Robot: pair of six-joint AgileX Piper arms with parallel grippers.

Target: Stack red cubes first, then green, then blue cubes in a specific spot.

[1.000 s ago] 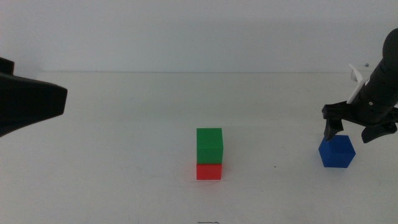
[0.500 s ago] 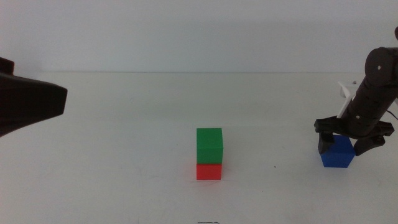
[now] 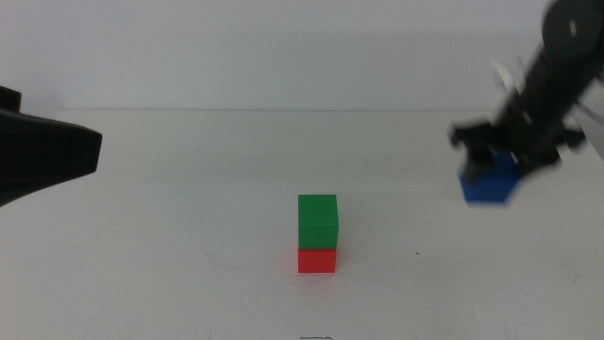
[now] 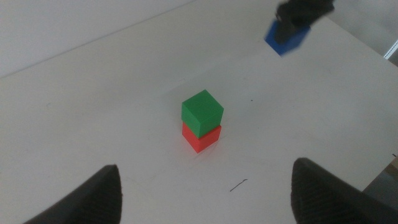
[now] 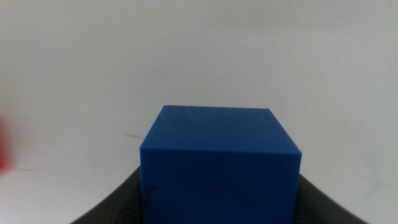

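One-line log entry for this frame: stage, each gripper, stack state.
stage: blue carry | right gripper: shut on blue cube, airborne, right of stack | left gripper: open, waiting | stack: green cube on red cube

Plain white tabletop (image 3: pixel 189 208), pale blank wall (image 3: pixel 283 47) behind, even soft light

Blurred by motion in the middle view: right hand (image 3: pixel 505 156) and blue cube (image 3: pixel 490 183), edges smeared. Red cube (image 3: pixel 317 260) half hidden under green cube (image 3: pixel 318 221). Left hand (image 4: pixel 205 190) cut off at the picture's edge, only two dark tips showing. Red smear (image 5: pixel 3 142) is the red cube.
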